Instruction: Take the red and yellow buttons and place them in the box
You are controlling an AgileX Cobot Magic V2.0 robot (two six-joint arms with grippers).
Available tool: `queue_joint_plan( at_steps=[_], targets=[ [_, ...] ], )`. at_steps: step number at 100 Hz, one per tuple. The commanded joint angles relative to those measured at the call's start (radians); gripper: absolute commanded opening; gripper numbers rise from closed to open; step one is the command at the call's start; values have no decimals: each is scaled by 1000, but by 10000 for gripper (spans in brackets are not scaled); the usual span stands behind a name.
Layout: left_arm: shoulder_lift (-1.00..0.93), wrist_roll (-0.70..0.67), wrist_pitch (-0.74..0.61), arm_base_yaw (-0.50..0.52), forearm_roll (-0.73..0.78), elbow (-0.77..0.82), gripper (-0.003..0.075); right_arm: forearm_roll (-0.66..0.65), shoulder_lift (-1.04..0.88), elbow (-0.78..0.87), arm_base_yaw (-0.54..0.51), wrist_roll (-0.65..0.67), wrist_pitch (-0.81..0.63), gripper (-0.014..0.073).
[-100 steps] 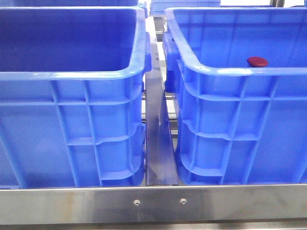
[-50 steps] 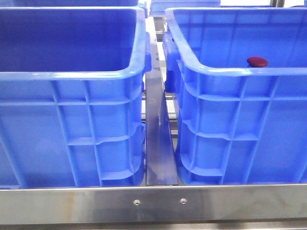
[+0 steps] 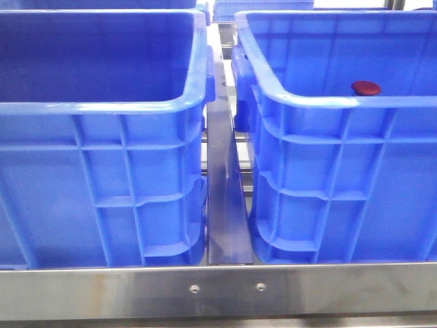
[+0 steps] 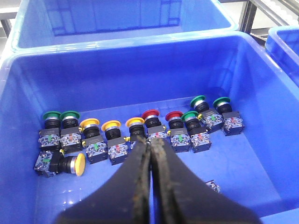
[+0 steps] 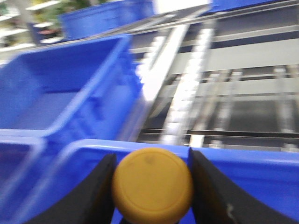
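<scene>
The right end effector (image 5: 152, 186) is clenched on a yellow button (image 5: 152, 185), gripping its cap between both fingers above the rim of a blue crate (image 5: 243, 163). The left end effector (image 4: 150, 154) is closed with nothing in it, hanging over the supply crate (image 4: 261, 116), where red, yellow and green buttons lie in a row. In the front view, a red button (image 3: 366, 87) rests inside the right-hand box (image 3: 328, 102) at about 2 o'clock; the left-hand box (image 3: 102, 106) shows no contents from here.

Risk, as a judgement: the grip is on a smooth rounded cap, so the button could slip or twist out over the rim. The right wrist view is blurred, which suggests motion; release too soon would drop it outside.

The crates sit on a steel frame (image 3: 218, 290) with roller rails (image 5: 187, 102) beyond. Shelving is faintly visible behind.
</scene>
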Motion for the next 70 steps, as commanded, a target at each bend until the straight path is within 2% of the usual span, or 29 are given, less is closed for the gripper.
queue_joint_plan(
  at_steps=[1, 12, 23, 70],
  targets=[
    [5, -8, -75, 4, -7, -25, -19, 72, -37, 2, -7, -83, -117, 164],
    [5, -8, -75, 4, -7, -25, -19, 169, -30, 31, -7, -190, -204, 164],
    [5, -8, -75, 4, -7, -25, -19, 287, 8, 39, -7, -310, -208, 164],
    [5, -8, -75, 4, -7, -25, -19, 287, 261, 14, -7, -443, -183, 164]
  ],
)
